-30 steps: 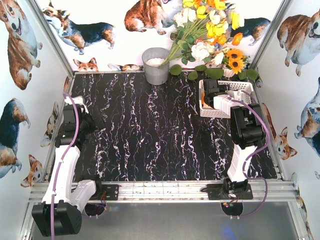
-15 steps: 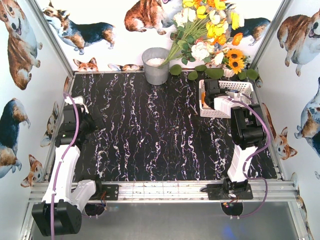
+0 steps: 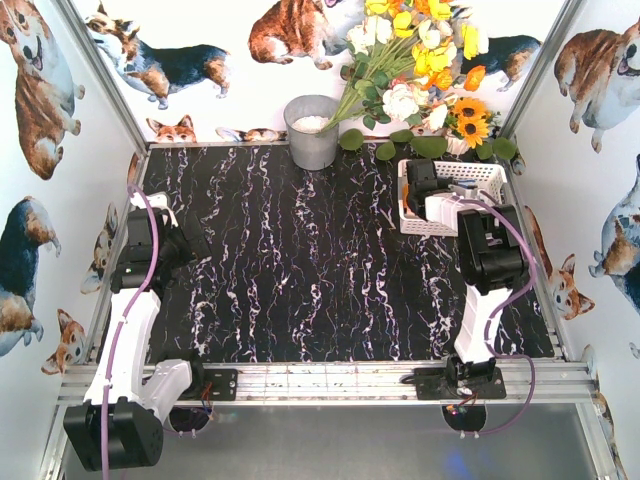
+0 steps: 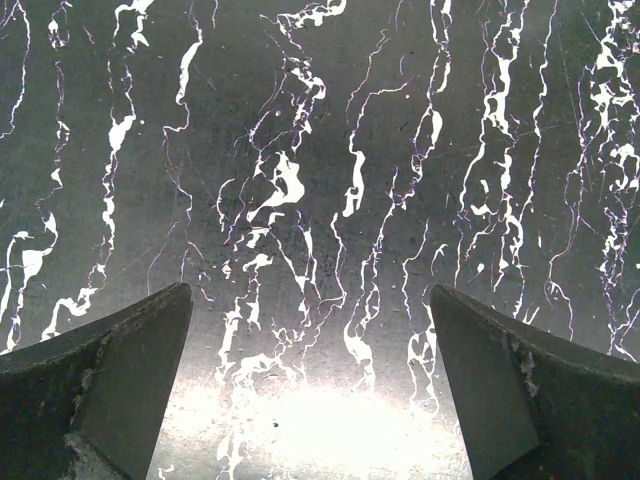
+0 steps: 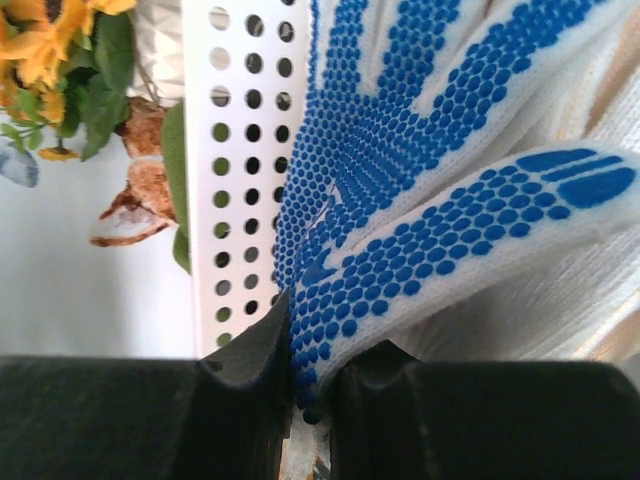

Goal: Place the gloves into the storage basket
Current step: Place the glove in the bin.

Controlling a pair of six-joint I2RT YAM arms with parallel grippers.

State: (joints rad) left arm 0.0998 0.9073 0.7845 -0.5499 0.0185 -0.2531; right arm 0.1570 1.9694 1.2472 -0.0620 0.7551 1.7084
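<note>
Pinching blue-dotted glove (image 5: pixel 430 190) — right hand (image 5: pixel 320 350), inside white basket (image 5: pixel 235 150).

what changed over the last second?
The right tool shifted slightly farther over the storage basket and closed onto the blue-dotted glove inside it. The left tool, wide open above the table, the basket and the grey bucket stayed put.

The storage basket (image 3: pixel 487 172), white with perforated walls, sits at the far right of the bench (image 3: pixel 300 270). Inside, a white glove (image 5: pixel 430 200) with blue dots lies beside one wall, its edge pinched in my right jaws.
</note>
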